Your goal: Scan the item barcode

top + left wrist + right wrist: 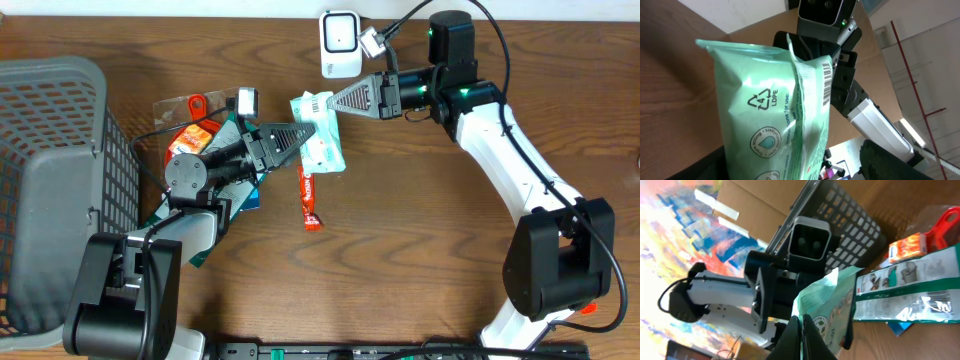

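- Closest to your left wrist lens is one green wipes pack (765, 110), upright and filling most of the frame. Its one barcode (827, 82) runs along the right-hand seam.
- From overhead, that pack sits just above the frame's centre, between your two pincers.
- Your left pincer (300, 133) is spread wide around the pack's body, not gripping it.
- Your right pincer (332, 100) is pressed together, pinching the pack's upper edge.
- One white scanner (340, 42) stands at top centre, near the pack but apart from it.
- One red stick (310, 200) lies on the counter (420, 250) just below the pack.
- One grey basket (115, 170) fills the left edge.
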`<state>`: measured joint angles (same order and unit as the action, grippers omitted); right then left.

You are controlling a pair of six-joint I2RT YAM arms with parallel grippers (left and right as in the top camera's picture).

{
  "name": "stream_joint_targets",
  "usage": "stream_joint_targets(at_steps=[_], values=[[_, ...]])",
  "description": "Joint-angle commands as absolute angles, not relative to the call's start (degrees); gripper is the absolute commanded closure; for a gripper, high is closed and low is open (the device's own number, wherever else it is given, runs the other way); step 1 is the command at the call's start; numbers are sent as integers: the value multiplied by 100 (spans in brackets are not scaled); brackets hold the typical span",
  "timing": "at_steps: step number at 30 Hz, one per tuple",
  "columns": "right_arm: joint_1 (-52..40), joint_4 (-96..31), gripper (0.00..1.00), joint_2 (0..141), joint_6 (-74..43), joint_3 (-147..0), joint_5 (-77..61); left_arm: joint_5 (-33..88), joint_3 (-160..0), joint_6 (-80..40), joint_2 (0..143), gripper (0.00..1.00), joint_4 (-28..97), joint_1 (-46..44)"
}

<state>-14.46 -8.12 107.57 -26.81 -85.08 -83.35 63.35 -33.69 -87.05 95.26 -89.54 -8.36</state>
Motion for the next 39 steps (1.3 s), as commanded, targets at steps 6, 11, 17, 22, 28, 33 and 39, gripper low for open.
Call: stream_joint_targets(at_steps=[6, 11, 17, 22, 28, 33, 39], values=[[-1428, -840, 99, 10927, -2606, -8576, -7977, 6407, -3395, -8838, 9515, 24, -9096, -849], [-1428, -843, 99, 11085, -2510, -8576, -7911, 6407, -3395, -8864, 9515, 24, -9094, -849], [-1354, -860, 99, 11157, -2462, -8576, -7806, 6407, -3395, -8864, 9515, 25, -9096, -849], [-1354, -860, 99, 11157, -2467, -8576, -7808, 6405, -3395, -8864, 9515, 25, -9094, -845], [-1350, -873, 99, 11157, -2484, -8576, -7872, 6405, -3395, -8862, 9515, 25, -9094, -845], [-1229, -1066, 94, 11157, -2423, -8576, -7863, 6412, -3395, -8814, 9515, 25, -9094, -829], [-875, -2783, 53, 11159, -1243, -8573, -6549, 6788, -3395, -8200, 9515, 25, -8890, -690]])
